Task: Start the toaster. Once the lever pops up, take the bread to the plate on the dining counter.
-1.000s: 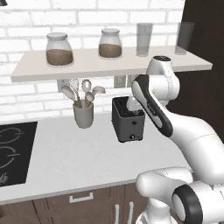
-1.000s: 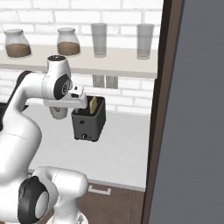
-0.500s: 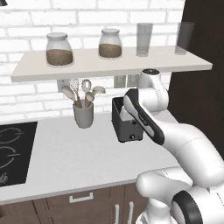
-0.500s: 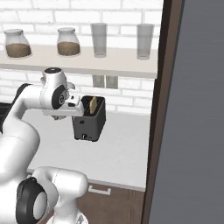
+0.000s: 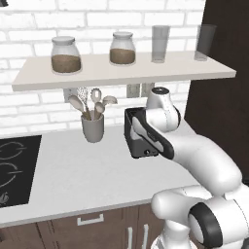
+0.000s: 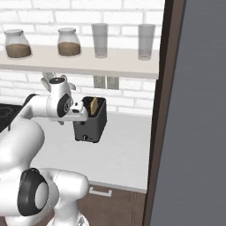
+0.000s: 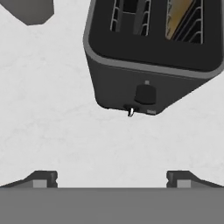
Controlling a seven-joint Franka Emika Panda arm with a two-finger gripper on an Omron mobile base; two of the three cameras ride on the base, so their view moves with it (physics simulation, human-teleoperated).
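- The arm has dropped lower in front of the toaster (image 7: 151,52) since a second ago.
- The gripper (image 7: 111,177) hangs spread wide, empty, above the counter (image 7: 52,131).
- The bread (image 7: 179,17) sits in one toaster slot.

Dark grey toaster (image 7: 153,52) seen from above on a white counter (image 7: 52,127), bread (image 7: 179,17) held in its right slot, left slot empty, round knob (image 7: 145,94) low on its front, gripper (image 7: 111,178) fingertips (image 7: 43,178) spread wide, nothing gripped.
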